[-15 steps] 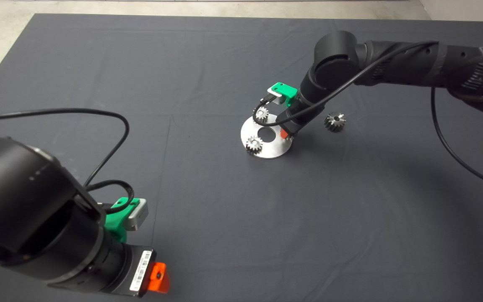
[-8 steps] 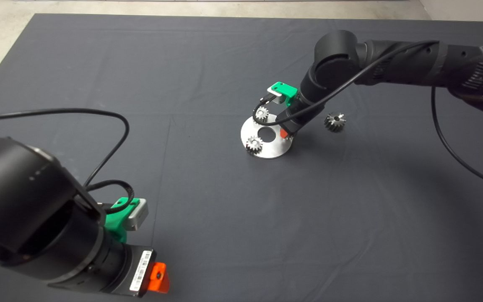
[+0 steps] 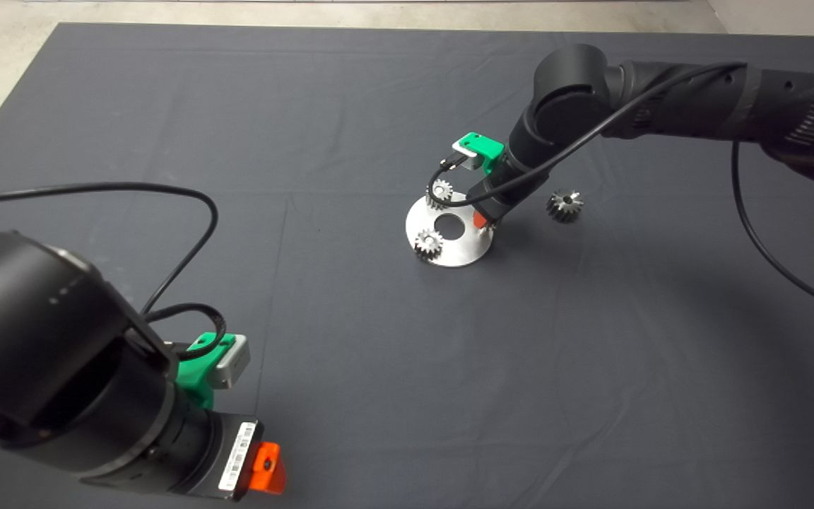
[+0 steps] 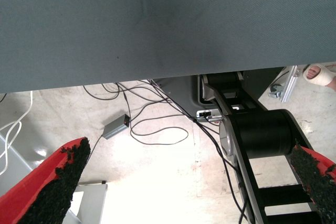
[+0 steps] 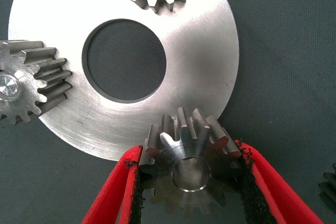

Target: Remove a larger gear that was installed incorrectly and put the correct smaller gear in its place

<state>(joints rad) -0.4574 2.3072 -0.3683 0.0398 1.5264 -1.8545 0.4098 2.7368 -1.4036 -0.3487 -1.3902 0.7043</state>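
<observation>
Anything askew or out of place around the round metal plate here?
The shiny coarse-toothed smaller gear, clamped between the right gripper fingers, overhangs the round steel plate's rim, like the two pale gears. A darker larger gear lies loose on the mat.

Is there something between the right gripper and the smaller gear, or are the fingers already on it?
Nothing visible stands between them. In the right wrist view the right gripper has its black pads on both sides of the smaller gear, at the edge of the round metal plate.
</observation>
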